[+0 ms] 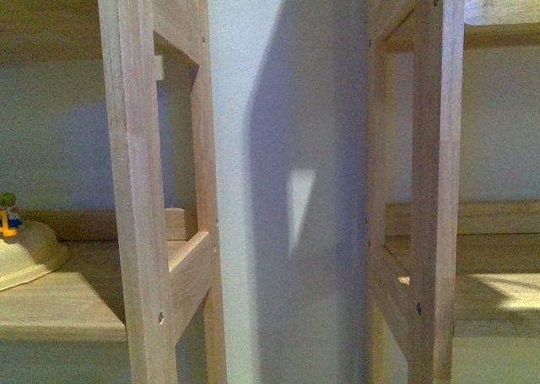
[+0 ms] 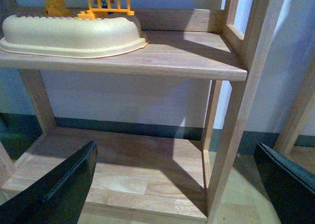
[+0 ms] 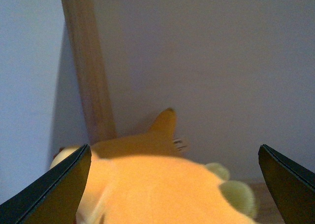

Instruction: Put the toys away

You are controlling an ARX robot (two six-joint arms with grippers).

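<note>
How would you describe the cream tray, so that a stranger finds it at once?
Look at the wooden shelf unit on the left. On its upper board lies a cream oval tray, upside down. It carries small yellow and orange block toys; the board below it is bare.

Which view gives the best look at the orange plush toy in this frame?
The right wrist view: the orange plush toy fills the lower part of the picture between the right claw's fingers, though close and blurred. The front view and the left wrist view show none of it, just wooden shelving and the cream tray with its block toys.
</note>
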